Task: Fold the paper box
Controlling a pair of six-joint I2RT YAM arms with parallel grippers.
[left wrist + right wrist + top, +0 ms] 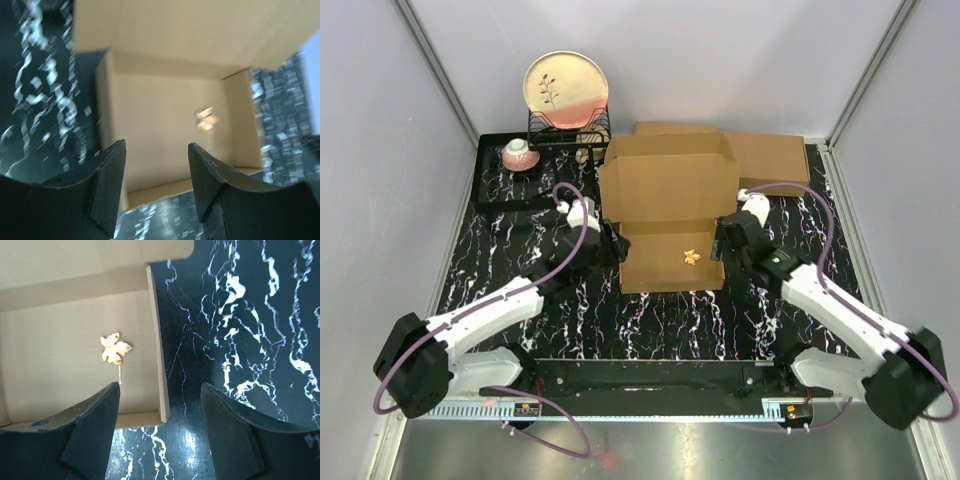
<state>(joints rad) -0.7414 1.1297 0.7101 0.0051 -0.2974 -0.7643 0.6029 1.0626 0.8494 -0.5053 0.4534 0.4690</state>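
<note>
Top external: paper box point(655, 262) lies crosswise, lid rearward; left gripper point(611, 246), right gripper point(725, 240) spread.

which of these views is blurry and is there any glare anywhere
Left wrist view: motion-blurred, the paper box and the small leaf inside it smeared. Right wrist view: sharp, the leaf's outline crisp, with a bright glare patch on the marbled table. Top external view: evenly lit and in focus.

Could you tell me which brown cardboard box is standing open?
The nearer one: the brown corrugated mailer box, walls up and lid raised; the brown cardboard boxes behind it lie closed.
</note>
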